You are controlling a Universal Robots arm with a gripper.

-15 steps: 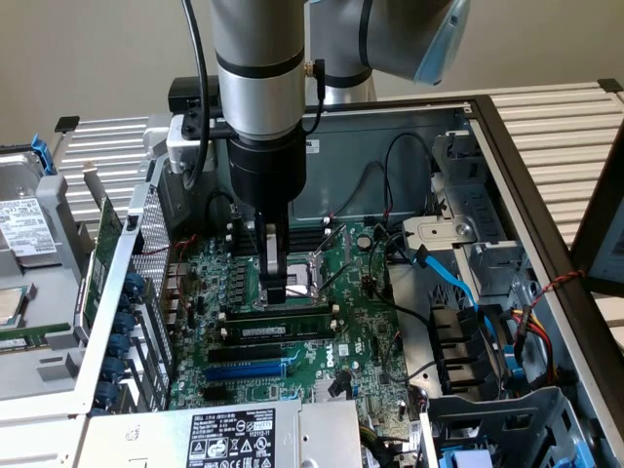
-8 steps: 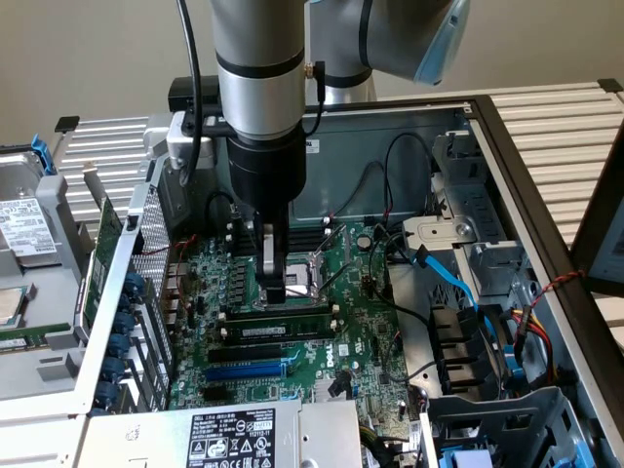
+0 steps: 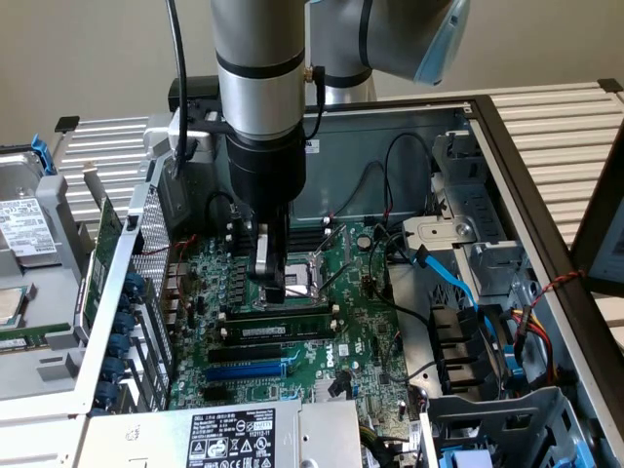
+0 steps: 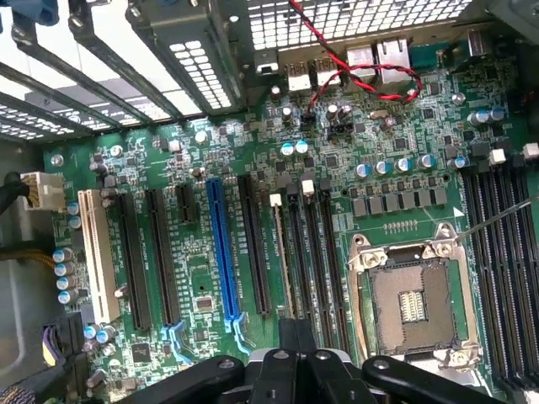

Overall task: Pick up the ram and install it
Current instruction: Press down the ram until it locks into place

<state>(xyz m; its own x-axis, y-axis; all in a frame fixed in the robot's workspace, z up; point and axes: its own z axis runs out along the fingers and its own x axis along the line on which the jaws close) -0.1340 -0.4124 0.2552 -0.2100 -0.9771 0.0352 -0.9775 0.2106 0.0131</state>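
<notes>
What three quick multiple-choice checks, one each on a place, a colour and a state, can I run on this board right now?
1. The gripper is lowered over:
A. the power supply
B. the black memory slots beside the CPU socket
C. the drive bays

2. The one coloured long expansion slot is:
A. blue
B. yellow
C. red

3. The CPU socket is:
A. under a heatsink
B. hidden by cables
C. uncovered, with no cooler on it

Answers:
1 B: in the exterior view the gripper reaches down to the black memory slots, next to the CPU socket.
2 A: the blue expansion slot stands out among the black ones.
3 C: the wrist view looks straight into the socket's bare metal frame and contact field.
</notes>
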